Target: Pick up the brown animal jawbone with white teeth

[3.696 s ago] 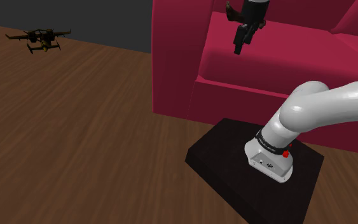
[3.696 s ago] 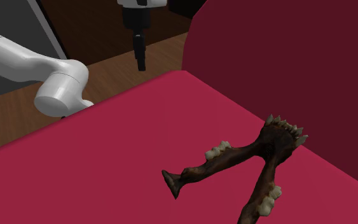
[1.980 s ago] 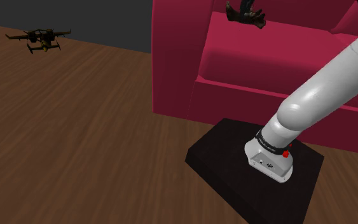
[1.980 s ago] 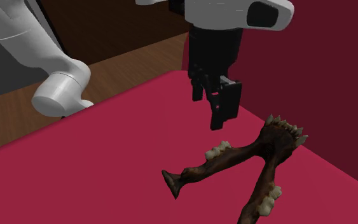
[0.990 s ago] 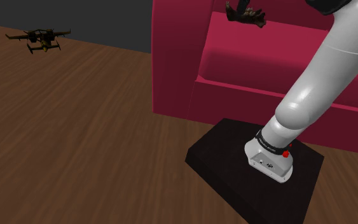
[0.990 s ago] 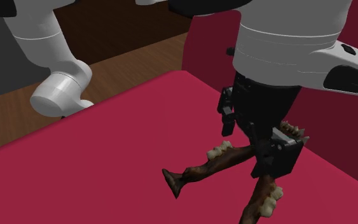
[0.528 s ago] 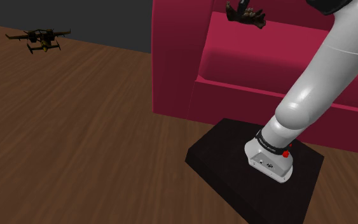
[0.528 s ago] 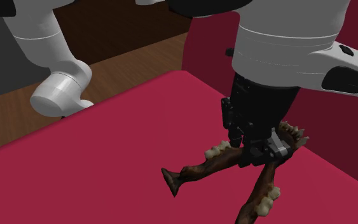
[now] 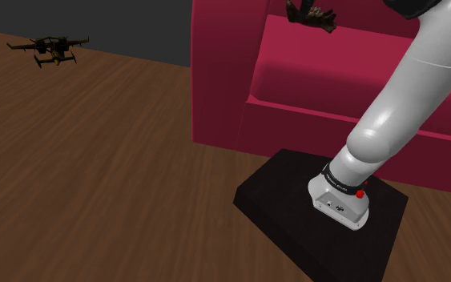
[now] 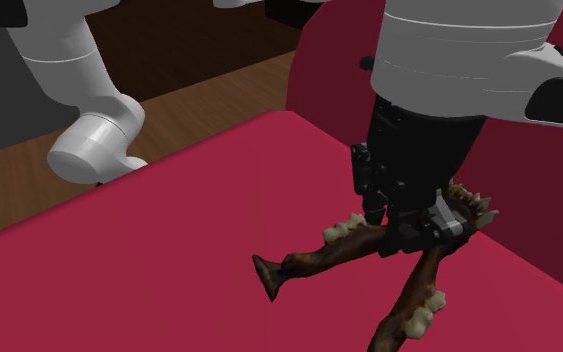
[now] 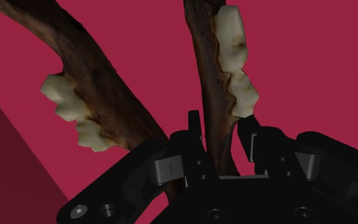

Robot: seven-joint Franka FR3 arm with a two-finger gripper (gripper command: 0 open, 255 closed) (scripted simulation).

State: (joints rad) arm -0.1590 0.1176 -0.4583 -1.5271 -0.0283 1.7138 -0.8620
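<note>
Where the arm (image 10: 89, 140) reaches over the red sofa (image 10: 119, 260) seat, the gripper (image 11: 222, 127) is clamped tight on one branch of the jawbone (image 11: 104, 79), which perhaps just touches the cushion.

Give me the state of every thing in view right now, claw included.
Sofa: upright on the wooden floor.
Jawbone: clasped by one branch, teeth up, over the seat cushion; cannot tell whether it clears the cushion.
Claw: shut on that branch.
Black drone-like object: resting on the floor, well apart from the sofa.
Stand: on the floor in front of the sofa.
</note>
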